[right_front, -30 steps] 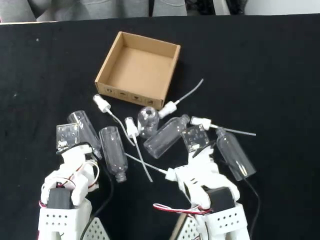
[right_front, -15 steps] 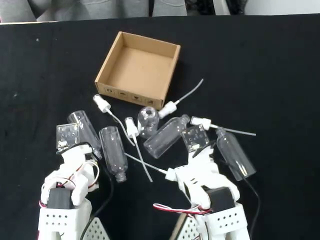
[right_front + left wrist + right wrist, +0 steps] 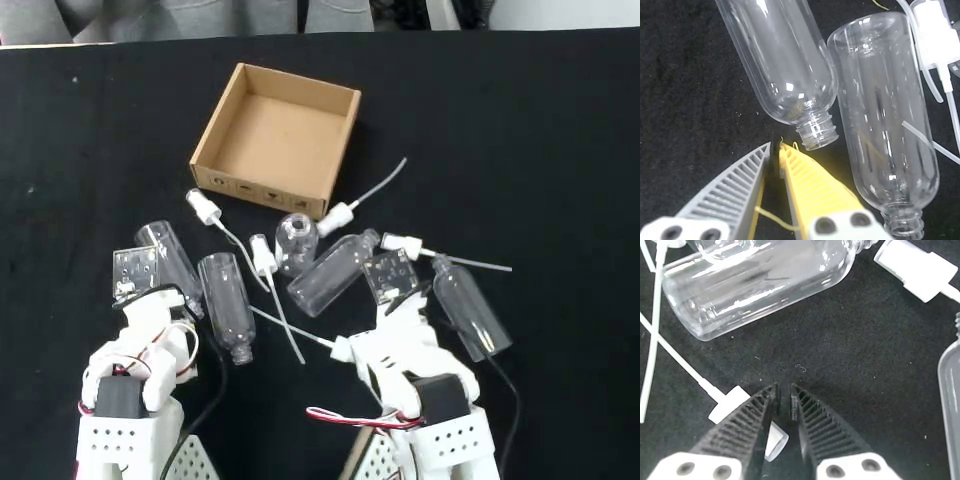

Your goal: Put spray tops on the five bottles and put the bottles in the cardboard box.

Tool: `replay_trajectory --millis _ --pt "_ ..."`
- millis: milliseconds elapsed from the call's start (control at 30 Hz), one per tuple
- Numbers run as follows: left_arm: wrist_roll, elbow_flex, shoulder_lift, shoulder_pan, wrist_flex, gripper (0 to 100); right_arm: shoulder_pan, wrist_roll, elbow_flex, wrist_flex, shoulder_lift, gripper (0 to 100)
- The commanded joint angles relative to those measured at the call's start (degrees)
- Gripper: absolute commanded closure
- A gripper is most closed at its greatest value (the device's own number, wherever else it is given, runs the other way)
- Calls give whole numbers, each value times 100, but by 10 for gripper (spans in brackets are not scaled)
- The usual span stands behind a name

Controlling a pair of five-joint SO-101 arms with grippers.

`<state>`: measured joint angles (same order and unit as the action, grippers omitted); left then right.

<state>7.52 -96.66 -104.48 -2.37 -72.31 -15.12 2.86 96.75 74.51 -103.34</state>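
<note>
Left hand (image 3: 774, 147) clenched, empty; nearest bottle (image 3: 780, 65) lies neck-first just ahead of it. Clear thin plastic, light, slick, will likely roll, so I'd grip the threaded neck. Right hand (image 3: 784, 390) clenched, empty; spray top (image 3: 725, 409), hard white cap with floppy tube, just beside it; cardboard box (image 3: 262, 190) well ahead
</note>
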Motion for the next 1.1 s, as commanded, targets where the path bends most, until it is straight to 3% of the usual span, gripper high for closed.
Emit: replay_trajectory --millis 0,1067 --pt "53 -84 70 -57 -26 970 -79 -62 -31 44 -532 987" --pt "53 -84 70 -57 -26 970 -18 -53 -338 70 -532 987"
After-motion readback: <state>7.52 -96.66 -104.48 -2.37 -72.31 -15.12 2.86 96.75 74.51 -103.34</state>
